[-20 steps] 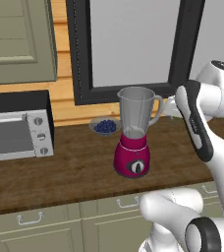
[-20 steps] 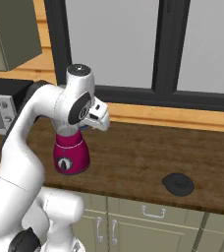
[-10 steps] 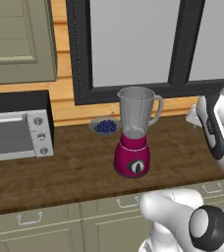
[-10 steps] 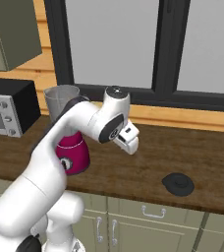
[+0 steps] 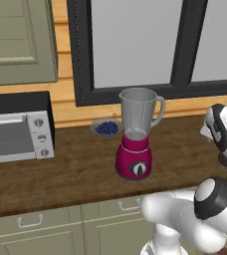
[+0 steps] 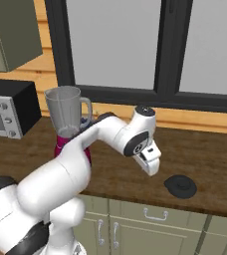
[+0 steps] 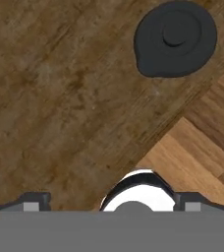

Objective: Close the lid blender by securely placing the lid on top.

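We see the blender (image 5: pixel 136 137) standing upright mid-counter (image 5: pixel 75 172), jar open at the top, with a bowl of blueberries (image 5: pixel 107 128) just behind it to the left and a toaster oven (image 5: pixel 17 135) further left. The lid (image 6: pixel 180 185) lies flat near the counter's front edge, well to the right of the blender. Our gripper (image 6: pixel 152 167) hangs above the counter between them, left of the lid, fingers spread wide and holding nothing.

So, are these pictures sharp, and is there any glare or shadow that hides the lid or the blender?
Right base view: even, flat light, no glare; the lid is clear on the counter. Left base view: the blender is sharp, its jar see-through. Hand view: slightly soft, the lid plain, no strong shadow.
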Robot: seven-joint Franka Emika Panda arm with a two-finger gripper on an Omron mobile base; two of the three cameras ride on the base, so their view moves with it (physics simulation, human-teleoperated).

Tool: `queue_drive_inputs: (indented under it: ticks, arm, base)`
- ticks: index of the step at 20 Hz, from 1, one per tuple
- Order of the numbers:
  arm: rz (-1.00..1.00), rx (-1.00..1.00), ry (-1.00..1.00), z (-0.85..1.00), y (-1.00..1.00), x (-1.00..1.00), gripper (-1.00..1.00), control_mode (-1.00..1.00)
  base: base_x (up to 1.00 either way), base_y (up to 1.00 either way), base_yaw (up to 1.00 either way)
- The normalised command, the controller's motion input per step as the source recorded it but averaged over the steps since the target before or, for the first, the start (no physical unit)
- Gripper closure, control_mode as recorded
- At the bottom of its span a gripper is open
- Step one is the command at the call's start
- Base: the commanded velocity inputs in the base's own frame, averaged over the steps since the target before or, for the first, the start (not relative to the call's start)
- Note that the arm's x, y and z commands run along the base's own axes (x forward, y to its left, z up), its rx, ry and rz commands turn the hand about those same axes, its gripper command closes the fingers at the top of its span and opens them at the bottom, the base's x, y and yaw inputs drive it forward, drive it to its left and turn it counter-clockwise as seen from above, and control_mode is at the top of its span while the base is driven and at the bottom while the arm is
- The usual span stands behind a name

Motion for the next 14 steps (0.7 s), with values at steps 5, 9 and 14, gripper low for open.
queue_drive_inputs:
  ticks: [5,9,14]
  arm:
    - [-0.27,0.12,0.21,-0.45,-0.98,0.15,-1.00,-1.00]
    - [-0.25,0.14,0.20,-0.31,-0.93,0.19,-1.00,-1.00]
    - [-0.21,0.08,0.17,-0.22,-0.54,0.46,-1.00,-1.00]
  base:
    - [0.00,0.00,0.00]
    - [0.00,0.00,0.00]
    - [0.00,0.00,0.00]
